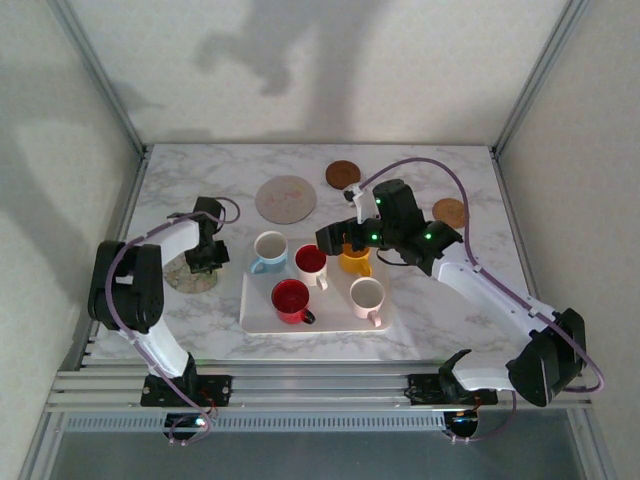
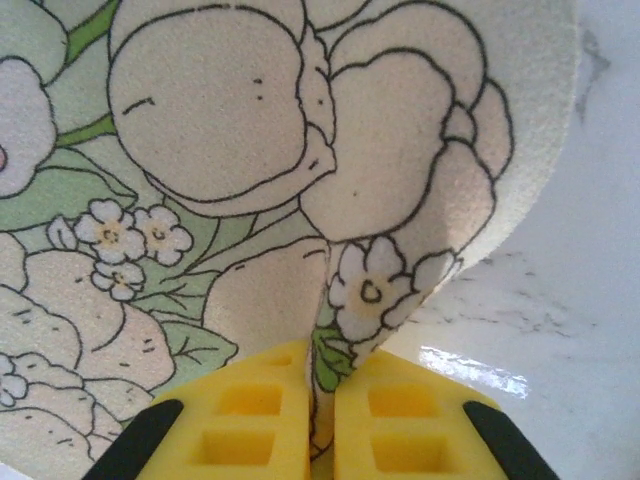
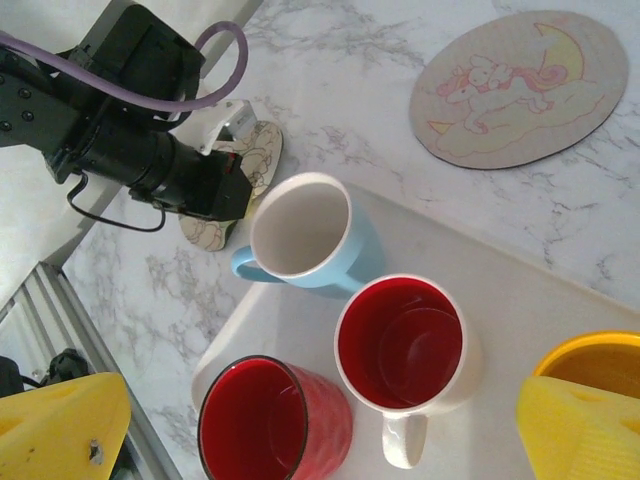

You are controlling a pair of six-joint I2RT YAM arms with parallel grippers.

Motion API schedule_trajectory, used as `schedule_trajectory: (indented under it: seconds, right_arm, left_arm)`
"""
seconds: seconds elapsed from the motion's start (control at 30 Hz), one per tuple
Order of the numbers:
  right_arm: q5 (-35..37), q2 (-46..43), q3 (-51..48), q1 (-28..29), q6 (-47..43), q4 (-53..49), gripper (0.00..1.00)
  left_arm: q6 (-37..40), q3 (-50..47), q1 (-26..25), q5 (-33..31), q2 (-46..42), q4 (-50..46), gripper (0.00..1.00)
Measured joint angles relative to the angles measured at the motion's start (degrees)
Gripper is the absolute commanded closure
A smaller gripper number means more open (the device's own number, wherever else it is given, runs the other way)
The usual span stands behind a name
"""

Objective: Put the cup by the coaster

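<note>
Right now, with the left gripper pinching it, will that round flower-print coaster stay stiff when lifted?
Probably floppy: the round flower-print coaster creases where the left gripper pinches it. Its grainy, foam-like face suggests light weight and decent grip.

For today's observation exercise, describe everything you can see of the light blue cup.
The light blue cup looks like glazed ceramic, pale blue outside and white inside. It stands upright and empty in the far left corner of the white tray, close beside a red-lined white cup. Its handle is turned toward the tray's left edge.
</note>
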Motion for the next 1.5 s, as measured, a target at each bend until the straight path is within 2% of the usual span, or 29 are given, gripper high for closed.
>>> schedule_trajectory:
  seconds: [0.33, 0.67, 1.5]
  right_arm:
    - [2.16, -1.25, 0.63, 0.09, 0.07, -2.05, 0.01]
    - [3.08, -1.66, 0.63, 0.11, 0.07, -2.95, 0.01]
    - [4.55, 2.25, 1.70, 0.22, 0.48, -3.02, 0.01]
  left_arm:
    - [1.40, 0.66, 0.00, -0.13, -1.81, 1.75, 1.00]
    - [3.45, 7.69, 0.00, -0.70, -0.94, 0.94, 1.00]
    - [7.13, 34.84, 0.00, 1.55, 22.34, -3.04, 1.00]
